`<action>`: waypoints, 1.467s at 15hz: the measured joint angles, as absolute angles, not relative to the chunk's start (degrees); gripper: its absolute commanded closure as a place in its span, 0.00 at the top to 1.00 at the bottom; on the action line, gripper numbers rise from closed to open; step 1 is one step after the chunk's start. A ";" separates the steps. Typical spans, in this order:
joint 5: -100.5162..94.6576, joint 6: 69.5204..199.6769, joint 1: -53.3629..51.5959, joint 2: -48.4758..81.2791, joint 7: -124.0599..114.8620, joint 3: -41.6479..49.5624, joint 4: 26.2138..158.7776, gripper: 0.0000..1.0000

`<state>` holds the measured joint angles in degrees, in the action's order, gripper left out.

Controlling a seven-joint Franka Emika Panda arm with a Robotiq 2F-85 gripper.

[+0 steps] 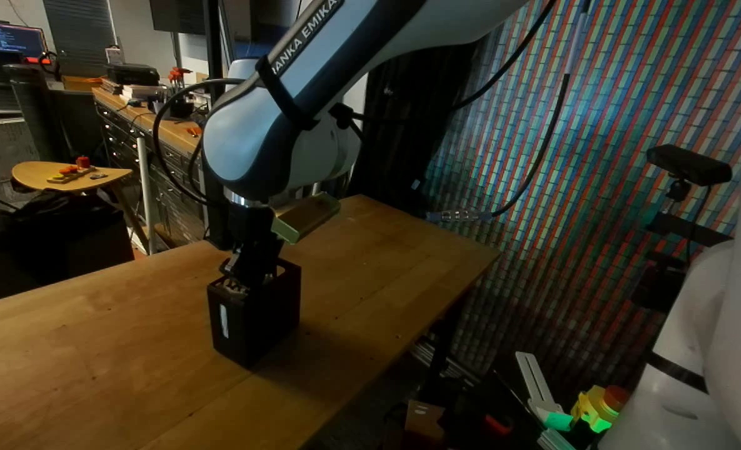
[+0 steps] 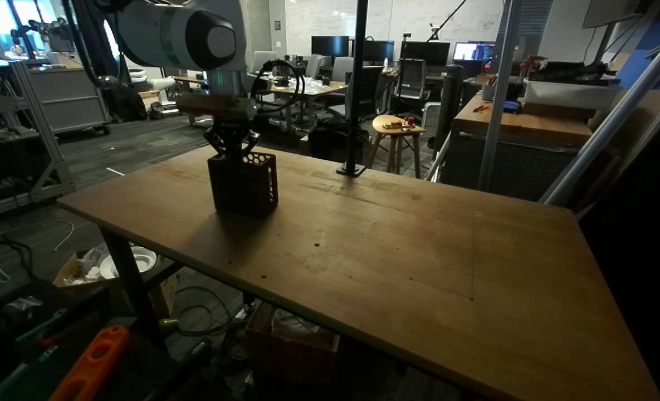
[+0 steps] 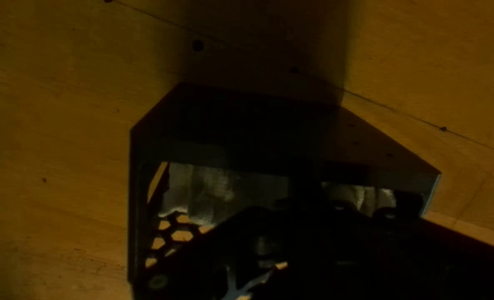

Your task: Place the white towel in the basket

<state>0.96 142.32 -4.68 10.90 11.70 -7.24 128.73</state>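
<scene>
Nearly home: the letting-go looks to be what's left

A broad wooden table [image 2: 419,262] underneath it all, and the action is up toward one end of it! Over that end leans the arm [image 1: 254,140], heavy and pale, its wrist turned downward in both exterior views.

Right below stands the black basket [image 1: 257,328], upright on the wood, with honeycomb holes through its sides. And in goes the gripper [image 2: 233,151], lower end dipped past the rim. The jaws read as together, no gap to be picked out in this gloom. Is a fold of cloth pinched between them? Too dark at the tips, I cannot tell.

There's the white towel [image 3: 205,189], and it's inside! From the wrist you see it wrinkled and bunched within the walls, showing on either side of the dark fingers, with no part draped over the rim in any view. Smallest of all, a pale strip [image 1: 224,320] on the basket's side: a label, or something seen through a slot, hard to say.

So which step is this? I'd call it the placing itself, last stretch, cloth in and release not yet made. The next move, as I judge it, calls for parting the jaws gently, since the walls stand near and a wide spread could press on them. Then a slow, straight lift, fingers free of the cloth so it doesn't ride up, and clear of the rim so nothing tips.
</scene>
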 measured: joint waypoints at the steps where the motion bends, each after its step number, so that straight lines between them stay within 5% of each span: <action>1: 0.96 142.32 -4.68 10.90 12.11 -7.25 128.71 0.00; 22: -0.70 136.71 -4.82 9.91 12.24 -7.24 123.93 0.00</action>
